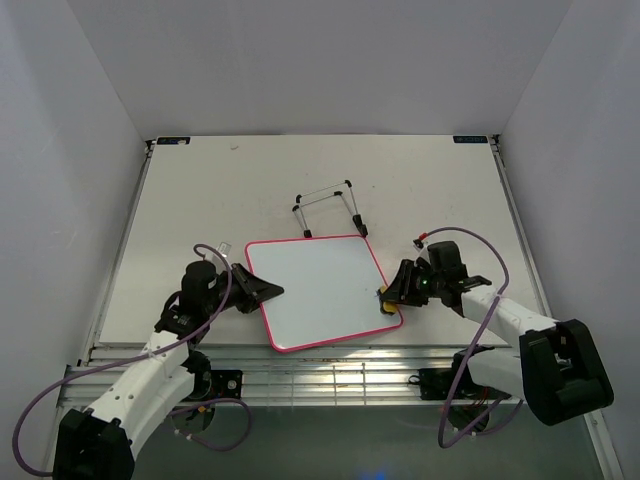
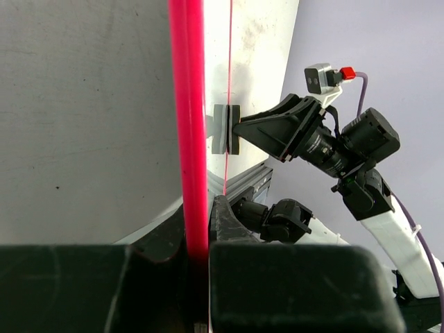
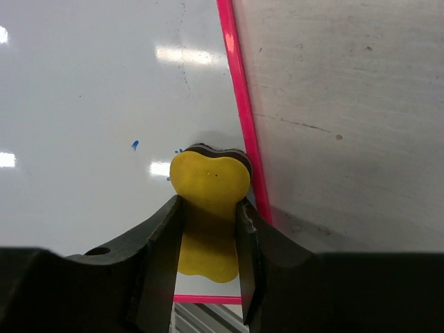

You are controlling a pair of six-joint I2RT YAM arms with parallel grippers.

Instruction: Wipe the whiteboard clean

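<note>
**Board pinned on the left, eraser working the near-right corner**

On the left, my left gripper (image 1: 268, 290) is closed on the left edge of the whiteboard (image 1: 320, 285). In the left wrist view the pink frame (image 2: 189, 125) runs straight down between my fingers. I judge this hold is there to brace the board, so it does not slide across the table (image 1: 200, 190) when the other arm rubs it.

The whiteboard itself lies tilted in the middle of the table, its left edge held up, turned a little out of square, near my bases. Just beyond its far edge is the wire stand (image 1: 330, 207), attached to the board as its folding legs.

On the right, my right gripper (image 1: 392, 297) is clamped on the yellow bone-shaped eraser (image 3: 208, 184), one finger on each side of its narrow waist (the easiest place to pinch it). The dark felt side faces the board at the near-right corner, just inside the pink frame. I cannot tell how firmly it presses down.

From above, the surface looks clean. The right wrist view shows a small blue fleck (image 3: 134, 144) just left of the eraser, so I judge the job nearly finished, with a short pass leftward needed.
</note>
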